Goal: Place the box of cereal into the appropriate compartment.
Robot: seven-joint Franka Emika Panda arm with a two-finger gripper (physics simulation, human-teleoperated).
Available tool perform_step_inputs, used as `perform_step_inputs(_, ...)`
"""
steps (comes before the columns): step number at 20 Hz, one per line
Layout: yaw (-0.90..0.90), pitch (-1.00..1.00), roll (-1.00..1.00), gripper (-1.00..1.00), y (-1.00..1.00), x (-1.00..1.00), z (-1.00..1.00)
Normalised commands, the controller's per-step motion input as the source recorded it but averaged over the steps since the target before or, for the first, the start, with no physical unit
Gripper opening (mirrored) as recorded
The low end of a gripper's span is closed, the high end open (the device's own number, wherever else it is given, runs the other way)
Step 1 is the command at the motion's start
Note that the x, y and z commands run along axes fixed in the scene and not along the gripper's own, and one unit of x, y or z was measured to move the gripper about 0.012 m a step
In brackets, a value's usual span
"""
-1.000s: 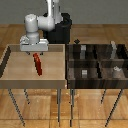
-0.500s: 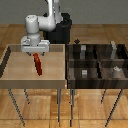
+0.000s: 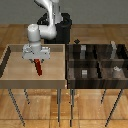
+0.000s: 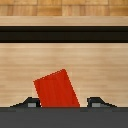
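The box of cereal point(image 3: 38, 68) is a slim red box lying tilted on the floor of the light wooden tray point(image 3: 15, 75) at the exterior view's left. My gripper point(image 3: 37, 60) hangs straight over it, close to its upper end. In the wrist view the box of cereal point(image 4: 56, 89) sits skewed between the two dark fingertips point(image 4: 31, 103), closer to one than the other. My gripper point(image 4: 64, 103) is open, with a gap showing beside the box.
A dark tray point(image 3: 98, 61) split into several compartments stands at the exterior view's right, with small grey blocks point(image 3: 85, 73) in its cells. The wooden tray has raised walls point(image 4: 64, 34). Both trays stand on thin metal legs.
The arm's pose differs. The gripper stays over the red box, now clearly lower, and the box lies where it was.
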Motion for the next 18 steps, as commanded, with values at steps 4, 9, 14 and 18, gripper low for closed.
perform_step_inputs(4, 0.0, 0.0, 0.0, -1.0, 0.0, 0.0, 0.0)
perform_step_inputs(9, 0.0, 0.0, 0.0, -1.0, 0.0, 0.0, 0.0)
perform_step_inputs(14, 0.0, 0.0, 0.0, -1.0, 0.0, 0.0, 0.6)
perform_step_inputs(18, 0.0, 0.0, 0.0, -1.0, 0.0, 0.0, 1.0)
